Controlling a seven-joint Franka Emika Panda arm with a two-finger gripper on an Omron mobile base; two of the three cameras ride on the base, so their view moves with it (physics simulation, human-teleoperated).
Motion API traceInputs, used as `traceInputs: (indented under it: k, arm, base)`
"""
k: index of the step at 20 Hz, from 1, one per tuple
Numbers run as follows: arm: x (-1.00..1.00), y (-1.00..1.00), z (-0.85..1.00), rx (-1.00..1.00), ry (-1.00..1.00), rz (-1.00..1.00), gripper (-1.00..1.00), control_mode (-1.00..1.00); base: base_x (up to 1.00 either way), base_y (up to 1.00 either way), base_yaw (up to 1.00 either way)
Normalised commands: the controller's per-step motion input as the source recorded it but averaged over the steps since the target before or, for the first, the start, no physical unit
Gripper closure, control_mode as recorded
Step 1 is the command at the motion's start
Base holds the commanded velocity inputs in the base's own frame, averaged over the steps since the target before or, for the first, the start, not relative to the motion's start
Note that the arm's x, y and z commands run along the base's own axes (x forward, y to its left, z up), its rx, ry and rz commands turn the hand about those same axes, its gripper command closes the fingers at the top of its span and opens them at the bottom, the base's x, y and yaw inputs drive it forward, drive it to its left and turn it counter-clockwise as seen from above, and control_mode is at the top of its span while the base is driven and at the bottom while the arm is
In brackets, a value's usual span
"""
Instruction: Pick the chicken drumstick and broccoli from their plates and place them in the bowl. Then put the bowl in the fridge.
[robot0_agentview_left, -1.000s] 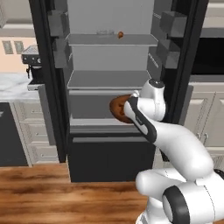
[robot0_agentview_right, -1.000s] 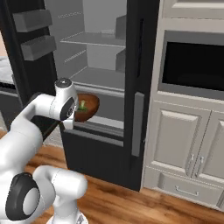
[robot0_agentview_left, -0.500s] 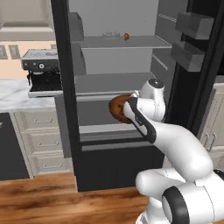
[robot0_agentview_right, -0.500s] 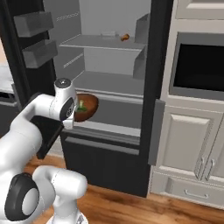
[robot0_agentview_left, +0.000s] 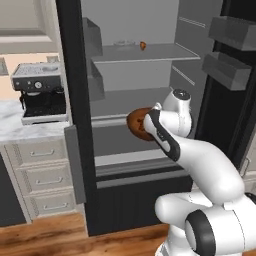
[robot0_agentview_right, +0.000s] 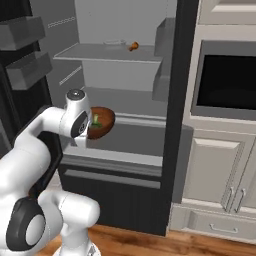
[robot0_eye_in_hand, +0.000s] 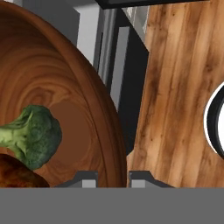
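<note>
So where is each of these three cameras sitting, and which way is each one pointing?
Left base view: behind the arm to its left, facing the open fridge; the white arm rises from lower right, carrying the bowl.
Right base view: behind the arm to its right, facing the same fridge, a dark built-in oven beside it; the arm rises from lower left.
Hand view: on the hand, looking along it into the bowl at the broccoli and chicken drumstick.
Shared: both base views show the bowl before the fridge.

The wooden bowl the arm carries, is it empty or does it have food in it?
Not empty: the wooden bowl holds the broccoli beside the orange-brown chicken drumstick.
</note>
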Motion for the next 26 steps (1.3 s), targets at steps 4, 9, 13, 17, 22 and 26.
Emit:
traceInputs:
  k: [4, 9, 13, 17, 22, 26]
  arm:
    - [0.0, 0.0, 0.0, 0.0, 0.0, 0.0, 1.0, 1.0]
    - [0.0, 0.0, 0.0, 0.0, 0.0, 0.0, 1.0, 1.0]
    - [0.0, 0.0, 0.0, 0.0, 0.0, 0.0, 1.0, 1.0]
    - [0.0, 0.0, 0.0, 0.0, 0.0, 0.0, 1.0, 1.0]
    - [0.0, 0.0, 0.0, 0.0, 0.0, 0.0, 1.0, 1.0]
    - [0.0, 0.0, 0.0, 0.0, 0.0, 0.0, 1.0, 1.0]
  base:
    - [0.34, 0.09, -0.04]
    - [0.42, 0.03, -0.08]
    - [0.51, 0.02, -0.02]
    - [0.53, 0.0, 0.0]
    - [0.52, 0.0, 0.0]
    - [0.28, 0.0, 0.0]
